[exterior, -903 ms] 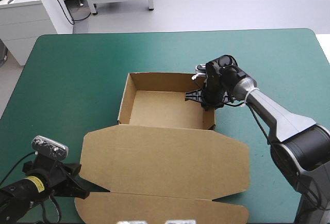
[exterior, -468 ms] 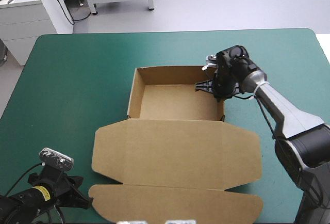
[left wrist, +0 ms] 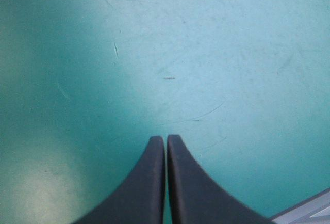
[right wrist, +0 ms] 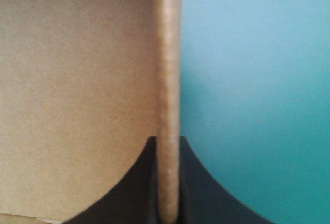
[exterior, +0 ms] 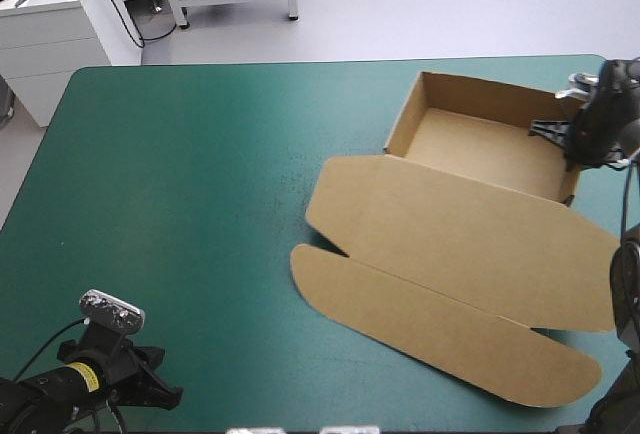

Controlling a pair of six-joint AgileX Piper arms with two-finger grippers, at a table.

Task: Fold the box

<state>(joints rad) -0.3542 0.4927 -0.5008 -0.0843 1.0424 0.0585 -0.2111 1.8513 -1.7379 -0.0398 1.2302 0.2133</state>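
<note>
The brown box [exterior: 470, 214] lies at the table's right side as an open tray with raised walls and its lid spread flat toward the near edge. My right gripper [exterior: 572, 144] is shut on the box's right wall; in the right wrist view the wall's edge [right wrist: 167, 95] runs up between the two black fingers [right wrist: 192, 182]. My left gripper [left wrist: 165, 140] is shut and holds nothing, hovering over bare teal-green cover near the table's near left corner [exterior: 150, 389], far from the box.
The teal-green table [exterior: 180, 194] stretches bare across its left and middle. The box's lid flap [exterior: 440, 329] reaches close to the near right edge. White furniture [exterior: 60, 24] stands beyond the far left corner.
My right gripper has dragged the box from the table's middle far to the right and turned it a little. The left gripper has stayed at the near left corner, the lid sliding away from it.
</note>
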